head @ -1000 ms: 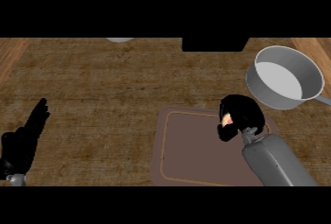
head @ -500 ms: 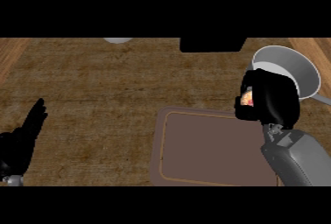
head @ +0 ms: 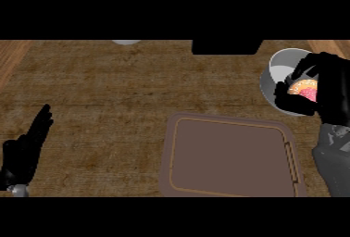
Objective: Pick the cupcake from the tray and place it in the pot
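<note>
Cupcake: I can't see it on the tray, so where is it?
In the head view, the cupcake is at the far right, held in the right robot hand over the grey pot, beyond the tray.

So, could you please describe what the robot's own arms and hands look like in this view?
Each robot hand is matte black with slim, jointed fingers: the left robot hand ends in a small grey wrist piece at the lower edge, and the right robot hand joins a smooth, rounded grey forearm. No cables or markings show.
</note>
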Robot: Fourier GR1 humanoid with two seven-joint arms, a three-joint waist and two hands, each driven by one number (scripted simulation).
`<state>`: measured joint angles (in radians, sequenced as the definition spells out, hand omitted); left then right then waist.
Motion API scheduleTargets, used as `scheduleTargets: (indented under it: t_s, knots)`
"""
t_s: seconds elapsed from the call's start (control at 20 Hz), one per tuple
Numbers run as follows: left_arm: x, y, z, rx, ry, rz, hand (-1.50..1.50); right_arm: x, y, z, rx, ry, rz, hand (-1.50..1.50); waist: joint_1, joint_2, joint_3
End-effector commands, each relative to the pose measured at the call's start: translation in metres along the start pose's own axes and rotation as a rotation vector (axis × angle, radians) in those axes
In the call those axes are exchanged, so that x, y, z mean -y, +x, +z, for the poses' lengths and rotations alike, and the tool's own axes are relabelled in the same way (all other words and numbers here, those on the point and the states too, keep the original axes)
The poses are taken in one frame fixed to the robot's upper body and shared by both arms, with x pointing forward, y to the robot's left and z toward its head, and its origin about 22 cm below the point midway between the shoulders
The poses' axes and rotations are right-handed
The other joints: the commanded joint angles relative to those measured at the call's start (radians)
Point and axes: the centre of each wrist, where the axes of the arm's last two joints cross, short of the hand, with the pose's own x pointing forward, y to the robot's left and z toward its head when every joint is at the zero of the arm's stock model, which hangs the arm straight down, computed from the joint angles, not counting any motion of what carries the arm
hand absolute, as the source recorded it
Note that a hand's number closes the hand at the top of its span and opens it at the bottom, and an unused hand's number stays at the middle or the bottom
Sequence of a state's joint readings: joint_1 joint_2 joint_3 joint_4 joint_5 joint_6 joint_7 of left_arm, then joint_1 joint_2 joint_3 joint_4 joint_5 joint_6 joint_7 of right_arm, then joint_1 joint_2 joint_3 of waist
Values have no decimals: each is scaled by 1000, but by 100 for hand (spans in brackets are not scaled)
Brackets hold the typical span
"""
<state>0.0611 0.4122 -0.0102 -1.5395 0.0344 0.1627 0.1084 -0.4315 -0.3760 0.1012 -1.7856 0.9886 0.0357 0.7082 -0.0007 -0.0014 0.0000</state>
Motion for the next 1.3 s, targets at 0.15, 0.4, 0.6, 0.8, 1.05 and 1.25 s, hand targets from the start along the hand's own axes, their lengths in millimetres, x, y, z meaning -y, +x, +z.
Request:
scheduleTargets:
  t_s: [0.15, 0.4, 0.6, 0.8, 1.05, 1.25]
  knots:
    - [-15, 9, -1, 22, -28, -12, 0, 24, -48, -52, -14, -71, -69, 150, 9, 2, 0]
    - [-5, 7, -18, 10, -3, -4, 0, 11, -79, -91, -28, -66, -75, 150, 10, 6, 0]
    - [20, -9, -7, 16, -19, -3, 0, 21, -104, -123, -55, -59, -39, 150, 21, 9, 0]
    - [-2, 8, -13, 21, -18, 6, 0, 7, -119, -147, -43, -16, -61, 150, 33, 10, 1]
    - [18, 16, -4, 19, -34, 13, 0, -17, -146, -149, -46, 12, 42, 150, 34, 9, 1]
    - [8, 16, -20, 32, -41, -10, 0, -43, -154, -148, -59, 43, 56, 150, 53, 21, 2]
